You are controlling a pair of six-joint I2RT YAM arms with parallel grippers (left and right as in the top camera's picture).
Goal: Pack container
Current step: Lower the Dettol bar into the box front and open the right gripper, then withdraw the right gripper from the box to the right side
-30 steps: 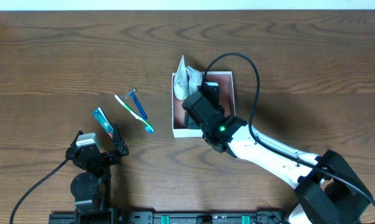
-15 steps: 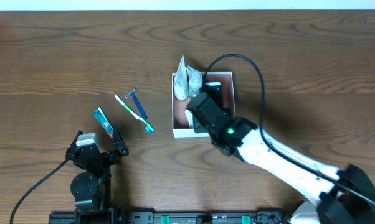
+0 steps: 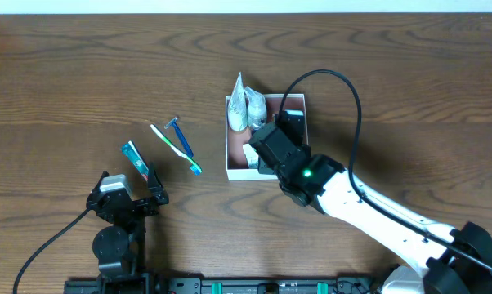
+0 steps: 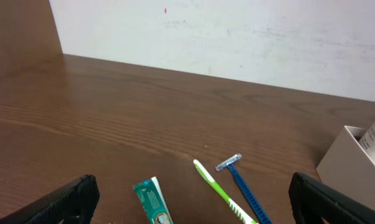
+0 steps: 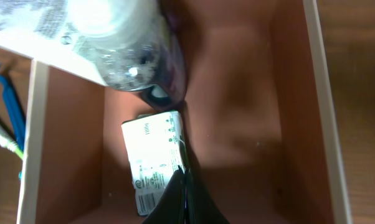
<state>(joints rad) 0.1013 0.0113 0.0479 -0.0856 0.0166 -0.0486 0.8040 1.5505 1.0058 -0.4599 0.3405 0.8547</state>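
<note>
The left fingers (image 4: pixel 75 196) stand spread wide and released at the near edge of the worktop (image 3: pixel 409 73), with nothing between them. Just beyond them lies a green tube (image 3: pixel 136 159). A little farther lie a toothbrush (image 3: pixel 176 147) and a blue razor (image 3: pixel 181 135), close side by side and both slanted. All three are loose on the wood, left of the container (image 3: pixel 228 147) and apart from it.

The container sits flat near the middle of the worktop, with the right arm reaching over its near wall. The right fingers (image 5: pixel 175 205) are clenched together, point down, low inside it. They grasp nothing, and their tips are right at the edge of a small carton (image 5: pixel 153 158). I cannot tell whether they touch it. The carton lies flat on the container's floor, on its near left side. Beyond it a clear bottle (image 5: pixel 131 43) stands upright, and a white pouch (image 3: pixel 238 98) leans there too, its tip poking out past the far left corner.

In the wrist view, the right half of the floor is bare up to the right wall. Open wood runs left, right and beyond the container to the far edge, where a white wall (image 4: pixel 237 37) begins.
</note>
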